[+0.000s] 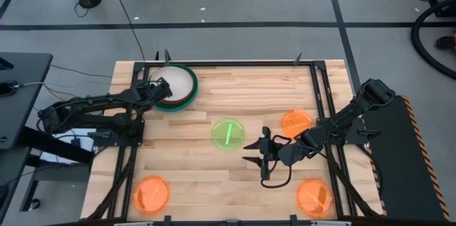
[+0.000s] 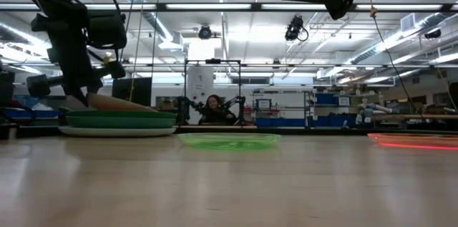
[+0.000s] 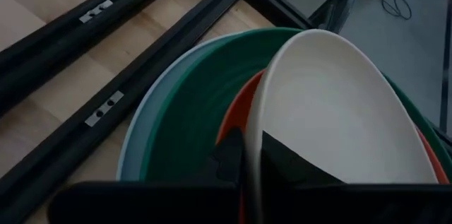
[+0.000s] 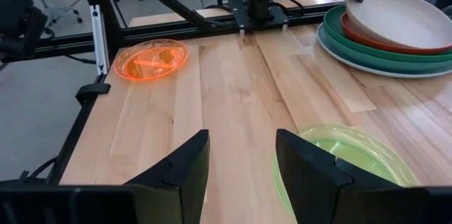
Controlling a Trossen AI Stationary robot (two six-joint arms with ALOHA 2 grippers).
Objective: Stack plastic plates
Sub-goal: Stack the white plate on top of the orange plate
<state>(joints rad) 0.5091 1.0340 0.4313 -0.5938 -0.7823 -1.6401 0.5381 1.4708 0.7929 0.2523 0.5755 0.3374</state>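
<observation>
Left gripper [image 3: 244,164] pinches the cream plate's [image 1: 177,83] rim, tilted on the stack [image 1: 187,102].
Plates look light, stiff and slick: grip at the rim. Cream over red-orange, green, pale blue; beyond the stack, a neon-green plate [image 1: 228,134], then the right gripper [image 1: 254,152], jaws apart.

The cream plate [image 3: 339,111] is covering most of the red-orange plate [image 3: 236,114] beneath it. The left gripper [image 1: 158,88] is hiding the stack's near rim. The neon-green plate [image 4: 353,159] is running behind the right gripper's fingers [image 4: 318,174].
</observation>
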